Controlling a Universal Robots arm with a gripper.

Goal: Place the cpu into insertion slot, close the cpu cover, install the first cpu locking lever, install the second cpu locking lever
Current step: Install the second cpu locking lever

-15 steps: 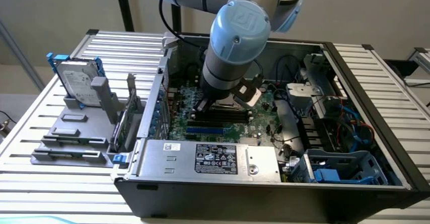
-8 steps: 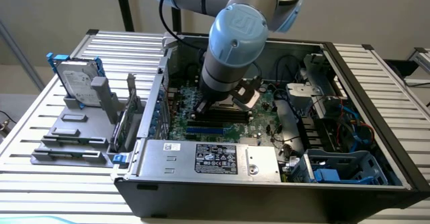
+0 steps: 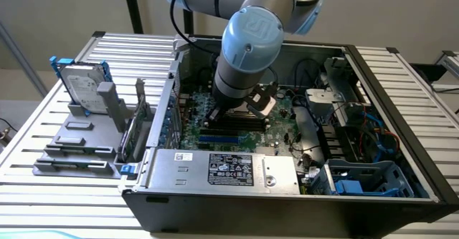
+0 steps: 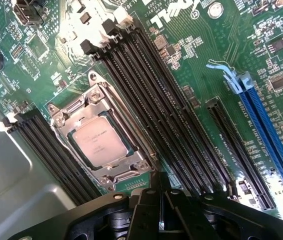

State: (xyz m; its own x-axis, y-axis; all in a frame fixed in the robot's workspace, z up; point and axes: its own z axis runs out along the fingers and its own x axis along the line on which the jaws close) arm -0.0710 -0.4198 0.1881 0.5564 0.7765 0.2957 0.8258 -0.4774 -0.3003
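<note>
1. The cpu (image 4: 100,141) lies silvery side up in the slot (image 4: 64,131), between two banks of black memory slots (image 4: 161,110) on the green board (image 4: 221,45).
2. The cover (image 4: 112,107) looks to lie down over the cpu, its window framing the chip, so seating and closing seem done and the levers seem to be the step in hand.
3. In the wrist view the pincer (image 4: 162,210) hangs just beside the socket's edge, its black fingers pressed together and holding nothing that shows.
4. To do this well, I judge each lever should be swept low and hooked fully under its tab, without scraping the memory slots alongside.
5. The levers are hard to tell apart from the frame; whether either is latched I cannot tell.
6. In the exterior view the arm (image 3: 248,51) hides the socket inside the case (image 3: 287,209).
</note>
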